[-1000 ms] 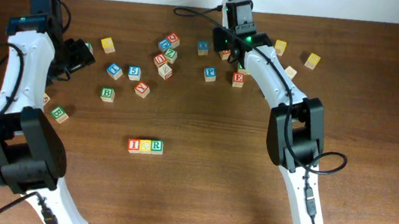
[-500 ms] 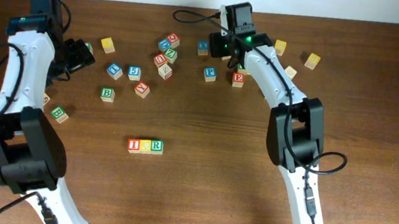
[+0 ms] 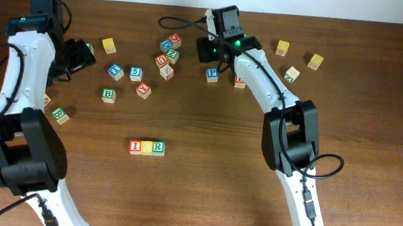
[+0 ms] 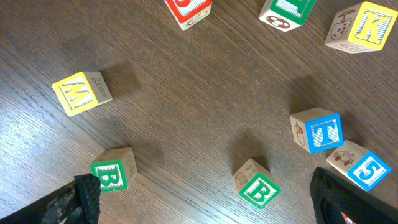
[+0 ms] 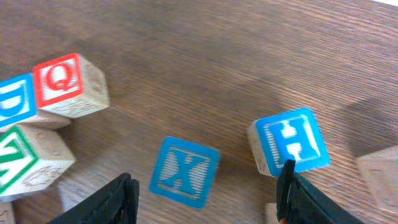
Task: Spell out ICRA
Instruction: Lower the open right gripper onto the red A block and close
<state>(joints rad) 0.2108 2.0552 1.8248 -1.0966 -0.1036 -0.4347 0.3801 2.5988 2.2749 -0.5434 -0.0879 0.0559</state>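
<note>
My right gripper hangs spread wide and empty over the X block, no A under it, so I'd scan slowly before dropping on anything

A row of three blocks lies at the near middle of the table. Far behind it sits a cluster of blocks. Three loose blocks lie far right.

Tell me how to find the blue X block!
Look at the far side of the wooden table, below the right arm's fingers. Between the red Q block and the blue H block lies the X block, the only one showing an X.
</note>
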